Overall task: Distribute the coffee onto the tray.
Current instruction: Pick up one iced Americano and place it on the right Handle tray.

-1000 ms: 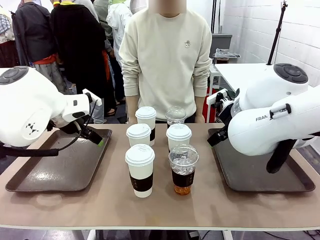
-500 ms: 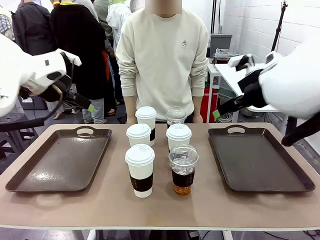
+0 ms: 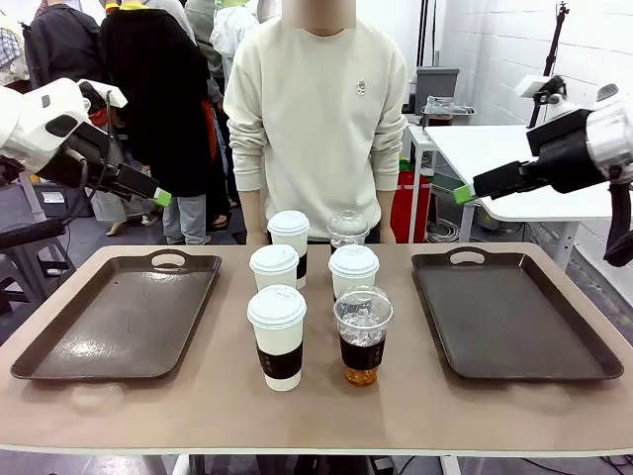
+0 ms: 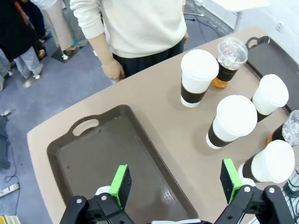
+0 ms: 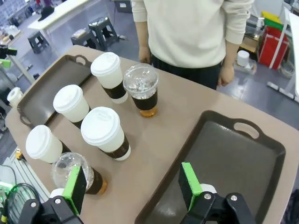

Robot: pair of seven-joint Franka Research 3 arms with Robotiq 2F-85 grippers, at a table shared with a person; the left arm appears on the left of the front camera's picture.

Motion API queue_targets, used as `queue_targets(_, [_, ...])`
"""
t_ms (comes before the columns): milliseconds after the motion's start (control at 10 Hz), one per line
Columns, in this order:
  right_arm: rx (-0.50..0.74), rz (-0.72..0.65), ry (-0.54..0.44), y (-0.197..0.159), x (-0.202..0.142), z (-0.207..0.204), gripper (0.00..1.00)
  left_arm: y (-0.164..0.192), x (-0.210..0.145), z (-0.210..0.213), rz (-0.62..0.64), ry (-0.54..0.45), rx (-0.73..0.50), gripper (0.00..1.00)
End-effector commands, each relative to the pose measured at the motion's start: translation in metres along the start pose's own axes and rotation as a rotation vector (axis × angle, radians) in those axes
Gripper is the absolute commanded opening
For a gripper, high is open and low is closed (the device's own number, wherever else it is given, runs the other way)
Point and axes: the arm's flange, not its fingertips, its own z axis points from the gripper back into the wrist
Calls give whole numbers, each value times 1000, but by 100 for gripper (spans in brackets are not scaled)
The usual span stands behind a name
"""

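Found both trays bare: left tray (image 3: 119, 317) at lower left of the front view, right tray (image 3: 514, 317) at lower right. Found all six coffees grouped between them at centre of the tabletop (image 3: 198, 416), in two close columns: four paper cups (image 3: 277, 336) and two iced cups (image 3: 362, 341).

Noted left gripper (image 4: 176, 182) at upper left and right gripper (image 5: 132, 186) at upper right, both high above the tabletop, jaws spread wide, nothing between the pads. Judged first pick not begun.

Advised taking an outer cup first, descending clear of its close neighbours and closing on the sleeve or lower wall, never the lid.

Paper cups: tapered, matt white, flat lids, dark brown sleeves offering grip. Iced cups: clear smooth plastic, domed lids, amber liquid. Likely slippery and easily squeezed, so light pressure and upright carriage recommended.
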Motion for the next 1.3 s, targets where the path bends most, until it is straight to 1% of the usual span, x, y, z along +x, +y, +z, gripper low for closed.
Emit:
queue_targets(0, [62, -10, -14, -6, -23, -11, 100, 8, -33, -2, -7, 9, -91, 100])
queue_targets(200, [64, -1, -4, -4, -24, -12, 100, 9, -37, 0, -15, 9, -95, 100])
queue_targets(300, [24, -25, -5, -11, -5, -2, 100, 9, -7, -4, 5, 18, -52, 100])
queue_targets(1000, [18, -23, -6, -12, -6, 0, 100, 9, -7, -4, 5, 18, -52, 100])
queue_targets(1100, [42, 57, -6, -28, 5, -6, 100, 9, -7, -4, 5, 18, -52, 100])
queue_targets(1200, [44, 109, -17, -48, 17, -14, 100, 9, -7, -4, 5, 18, -52, 100])
